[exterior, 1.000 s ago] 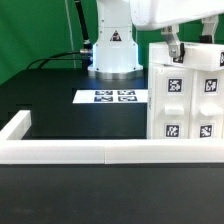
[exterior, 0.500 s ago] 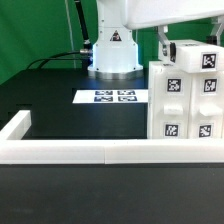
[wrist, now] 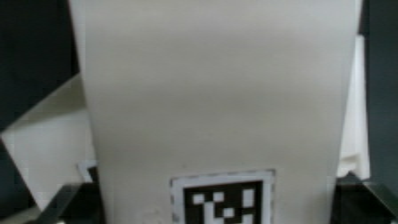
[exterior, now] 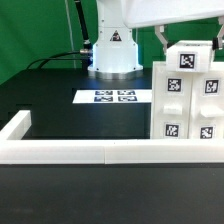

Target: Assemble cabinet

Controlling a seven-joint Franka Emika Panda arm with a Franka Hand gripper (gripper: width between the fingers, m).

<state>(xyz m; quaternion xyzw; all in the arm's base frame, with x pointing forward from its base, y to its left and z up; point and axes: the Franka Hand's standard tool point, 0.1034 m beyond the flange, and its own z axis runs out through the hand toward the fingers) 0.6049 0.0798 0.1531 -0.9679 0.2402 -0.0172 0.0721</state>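
The white cabinet (exterior: 186, 108) stands at the exterior view's right, its front panels marked with several square tags. My gripper (exterior: 189, 44) hangs right above it, shut on a white box part (exterior: 190, 58) that carries more than one tag and sits at the cabinet's top. One dark finger (exterior: 160, 38) shows on each side of that part. In the wrist view the same white part (wrist: 205, 90) fills most of the picture. One tag (wrist: 222, 200) lies between my fingertips (wrist: 68, 203), at the gripper (wrist: 217, 205). Whether the part rests on the cabinet or hovers just above it, I cannot tell.
The marker board (exterior: 113, 97) lies flat on the black table behind the cabinet's left side. A long low white border rail (exterior: 80, 152) runs along the front and turns back at the left. The robot base (exterior: 113, 50) stands at the back.
The held box part has stayed in place over the cabinet's top. It has turned from tilted to nearly square, with one tag now facing the camera.
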